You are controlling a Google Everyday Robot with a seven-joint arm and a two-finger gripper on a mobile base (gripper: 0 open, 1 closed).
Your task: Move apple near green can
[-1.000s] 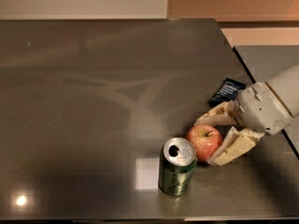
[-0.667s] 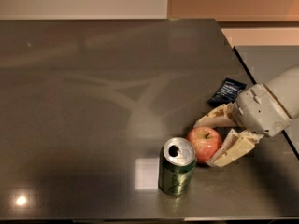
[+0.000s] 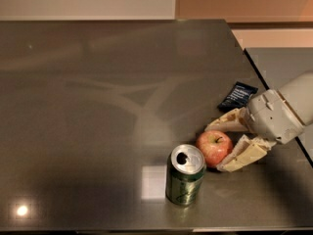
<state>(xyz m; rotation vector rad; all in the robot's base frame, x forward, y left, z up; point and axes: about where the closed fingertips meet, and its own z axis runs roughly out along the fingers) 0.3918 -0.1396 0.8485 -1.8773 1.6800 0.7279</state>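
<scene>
the dark grey desk (image 3: 98,106) fills nearly the whole view, its glossy top bare across the left and far parts, so the open room lies to the left of and behind the objects; its front edge runs close below the can, and its right edge slants down from the far corner toward the lower right. the pale arm reaches in over that right edge, and its end effector (image 3: 217,149) sits low on the desk in the right foreground, its two cream fingers (image 3: 243,155) spread to about the apple's width and opening around the apple, one arching over the far side and the other by the near right side. the green can (image 3: 185,181) stands upright just left of and nearer than the end effector, its silver top with the dark opening facing up, near the front edge. the apple (image 3: 211,150) rests on the desk between the fingers, stem dimple up, just beside the can's upper right; the can's rim overlaps the apple's left side in view, so whether they touch cannot be told. a flat dark blue packet (image 3: 237,96) lies farther back, just behind the upper finger and near the right edge. compared with a second ago, the apple, can, packet and end effector all sit in the same places, with the fingers now opening.
</scene>
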